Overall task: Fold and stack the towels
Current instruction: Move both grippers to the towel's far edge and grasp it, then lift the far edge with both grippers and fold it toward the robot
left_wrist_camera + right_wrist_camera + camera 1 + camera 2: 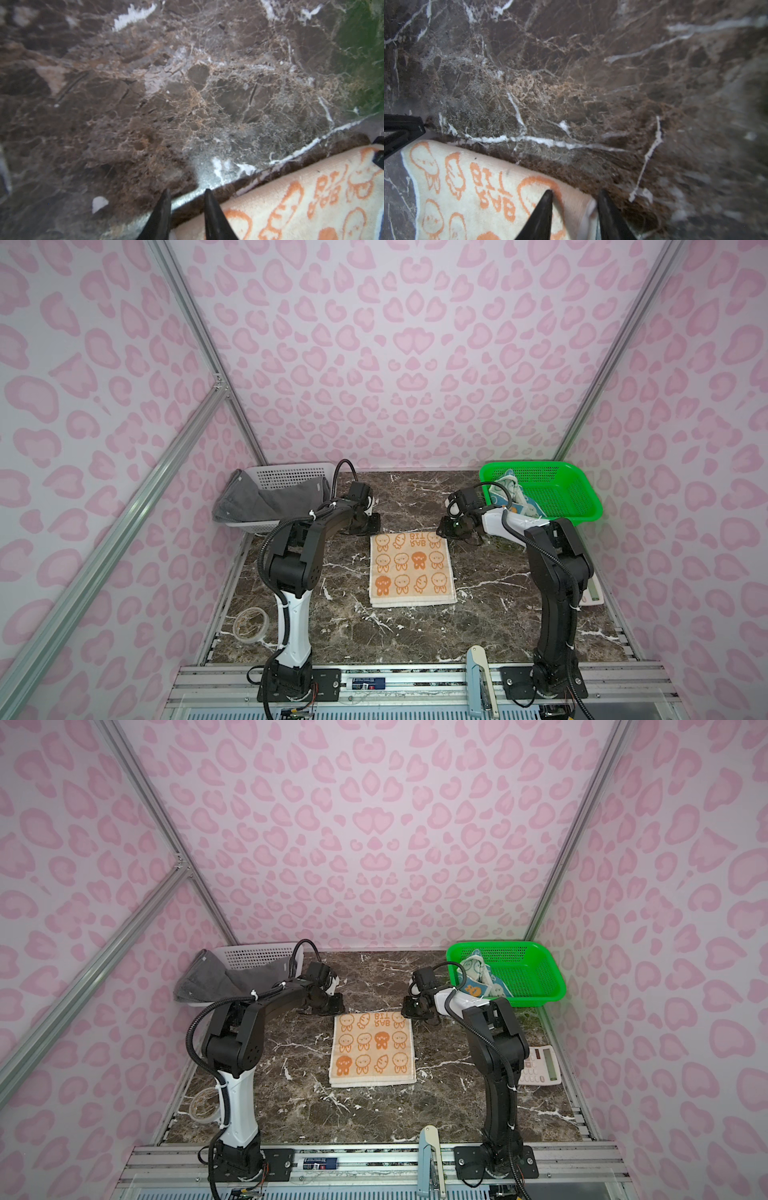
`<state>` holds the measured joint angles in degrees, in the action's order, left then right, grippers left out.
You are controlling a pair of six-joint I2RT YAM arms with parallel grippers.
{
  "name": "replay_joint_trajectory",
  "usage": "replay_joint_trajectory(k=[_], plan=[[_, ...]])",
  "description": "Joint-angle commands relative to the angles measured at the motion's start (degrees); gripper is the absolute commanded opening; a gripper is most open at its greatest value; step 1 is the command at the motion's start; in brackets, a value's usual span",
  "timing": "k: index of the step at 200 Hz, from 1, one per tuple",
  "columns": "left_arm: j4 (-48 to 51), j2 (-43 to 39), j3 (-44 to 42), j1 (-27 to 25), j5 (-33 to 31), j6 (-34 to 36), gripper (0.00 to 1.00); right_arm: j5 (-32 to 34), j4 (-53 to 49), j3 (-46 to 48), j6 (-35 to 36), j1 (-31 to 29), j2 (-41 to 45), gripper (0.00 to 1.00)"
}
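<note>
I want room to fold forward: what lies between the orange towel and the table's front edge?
Nothing. Both top views show only bare marble table between the orange towel and the front edge.

orange-print towel lies flat, centred — grey towel drapes the white basket.

Blue towel partly behind right arm
</note>
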<state>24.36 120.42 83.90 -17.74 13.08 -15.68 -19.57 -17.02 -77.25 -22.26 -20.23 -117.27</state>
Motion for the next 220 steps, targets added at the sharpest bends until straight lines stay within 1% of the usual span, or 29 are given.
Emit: replay_joint_trajectory(k=[1,13,15,22,42,59,86,126,152,161,165,190,220], plan=[[5.3,0.0,0.0,-0.1,0.5,-0.1,0.32,0.3,-1.8,0.2,0.3,0.3,-0.9,0.39],[6.4,-1.0,0.0,0.0,0.0,0.3,0.35,0.3,-2.0,0.4,0.4,0.4,-0.5,0.39],[6.5,-1.2,-0.1,-0.1,0.0,0.3,0.39,0.3,-2.0,0.4,0.4,0.3,-0.5,0.39],[7.0,-1.9,-0.3,0.0,-0.4,0.4,0.44,0.3,-2.0,0.6,0.5,0.4,-0.3,0.40],[8.6,-3.6,-0.5,0.0,-0.9,0.7,0.52,0.5,-2.2,0.9,0.7,0.4,0.3,0.40],[9.1,-4.8,-1.3,-0.1,-1.2,0.7,0.53,0.5,-2.4,1.1,0.8,0.4,0.5,0.40],[9.1,-4.2,-1.5,0.0,0.2,0.7,0.52,0.1,-1.9,1.0,0.3,0.4,0.2,0.38],[7.6,-0.6,1.4,-0.1,2.8,-0.1,0.45,-0.4,-2.9,-0.4,0.0,0.5,-1.0,0.28],[7.6,0.8,3.2,-0.1,3.6,-0.6,0.37,-0.5,-3.1,-0.5,0.0,0.5,-1.1,0.24],[7.6,0.9,3.4,0.0,3.9,-0.7,0.37,-0.5,-3.0,-0.4,0.1,0.5,-1.1,0.22],[7.5,1.0,3.3,-0.1,4.0,-0.7,0.33,-0.5,-3.0,-0.4,0.1,0.5,-1.1,0.21],[7.6,1.0,3.2,-0.1,3.9,-0.5,0.26,-0.6,-3.1,-0.7,0.3,0.8,-1.5,0.15],[7.4,1.0,3.4,0.0,4.3,-0.7,0.10,-0.8,-3.1,-0.9,1.0,0.9,-1.3,0.08]])
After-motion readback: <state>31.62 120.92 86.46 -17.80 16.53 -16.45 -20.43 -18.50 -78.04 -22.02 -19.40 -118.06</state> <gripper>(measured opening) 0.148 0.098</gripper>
